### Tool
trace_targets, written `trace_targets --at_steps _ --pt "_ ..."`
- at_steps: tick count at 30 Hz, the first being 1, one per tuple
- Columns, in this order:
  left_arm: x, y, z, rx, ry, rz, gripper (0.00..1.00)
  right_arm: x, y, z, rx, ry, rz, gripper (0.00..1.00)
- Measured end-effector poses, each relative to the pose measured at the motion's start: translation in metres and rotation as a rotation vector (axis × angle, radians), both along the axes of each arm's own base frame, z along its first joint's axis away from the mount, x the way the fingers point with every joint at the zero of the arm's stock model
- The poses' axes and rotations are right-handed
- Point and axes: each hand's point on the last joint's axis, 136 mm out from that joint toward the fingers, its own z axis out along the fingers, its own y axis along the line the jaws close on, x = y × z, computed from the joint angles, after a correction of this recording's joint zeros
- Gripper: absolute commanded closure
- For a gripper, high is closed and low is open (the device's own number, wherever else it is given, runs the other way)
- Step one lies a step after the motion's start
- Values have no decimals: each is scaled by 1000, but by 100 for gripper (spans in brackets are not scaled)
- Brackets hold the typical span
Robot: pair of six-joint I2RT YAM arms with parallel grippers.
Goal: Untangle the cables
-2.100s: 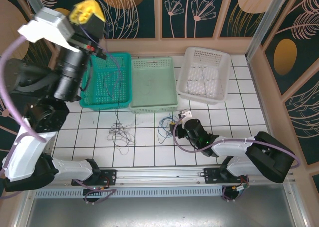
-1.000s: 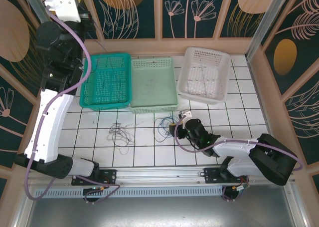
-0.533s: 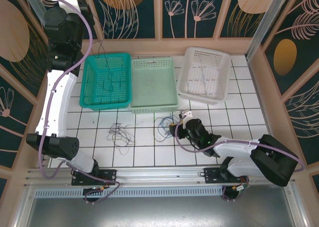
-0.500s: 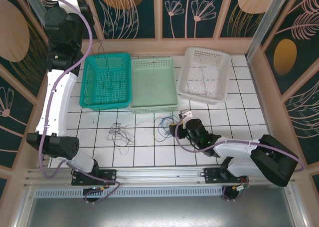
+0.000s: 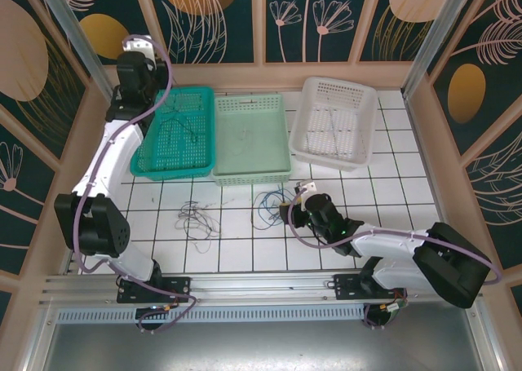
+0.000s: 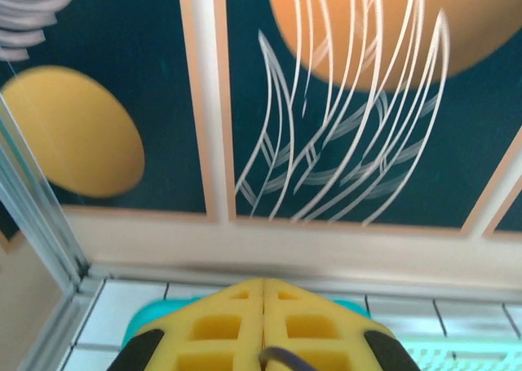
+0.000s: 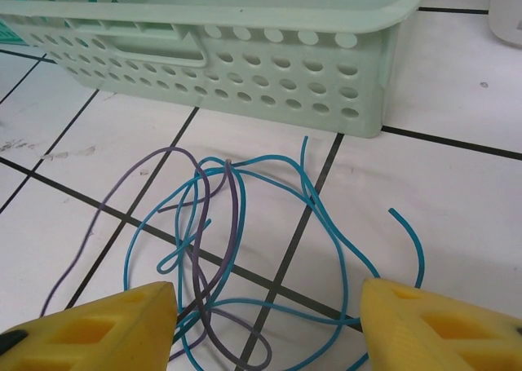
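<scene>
Right gripper (image 7: pixel 261 330) lay low over the near tiles with its jaws spread wide and nothing between them, facing a loose knot just beyond its fingertips (image 7: pixel 90 326). That knot was a blue cable (image 7: pixel 326 216) looped through a purple cable (image 7: pixel 232 216). Both lay flat on the tiled table (image 5: pixel 391 192), just short of the pale green basket (image 7: pixel 245 28). To the left, well apart from this knot, a second tangle of thin dark cables (image 5: pixel 196 220) lay on the tiles.

Farther back three baskets stood in a row: the teal basket (image 5: pixel 147 165) on the left, the pale green one in the middle, the white basket (image 5: pixel 306 147) on the right. Over the far left corner the left gripper (image 6: pixel 263 293) had its yellow pads pressed together. A sliver of thin cable (image 6: pixel 277 355) showed at their seam, so it seemed to be pinching that strand above the teal basket.

The step in hand looked like sorting one freed strand into the teal basket. The next move would call for letting it go there. After that, the right gripper would need to close on a single strand of the blue-and-purple knot, not both.
</scene>
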Motion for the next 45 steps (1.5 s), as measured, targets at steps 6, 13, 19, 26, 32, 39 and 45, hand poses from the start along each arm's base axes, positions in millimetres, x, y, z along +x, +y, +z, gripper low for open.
trace_targets --at_steps 6,13,19,26,32,39,45 --pt "-2 -1 -48 -31 91 1 98 7 -9 14 55 -2 -39 39" --pt "-1 4 -121 -59 233 39 90 12 -19 31 116 -7 -62 41" --pt "-11 13 -155 -86 300 103 78 9 -21 30 122 14 -49 40" --pt "-28 20 -187 -107 363 159 49 4 -6 28 134 87 24 39" --pt "-37 20 -179 -134 348 160 38 8 12 27 142 152 63 41" --pt "-67 -18 -127 -142 224 60 32 15 15 13 121 225 52 47" --pt "-107 -71 -90 -166 124 -107 31 20 5 13 133 242 21 48"
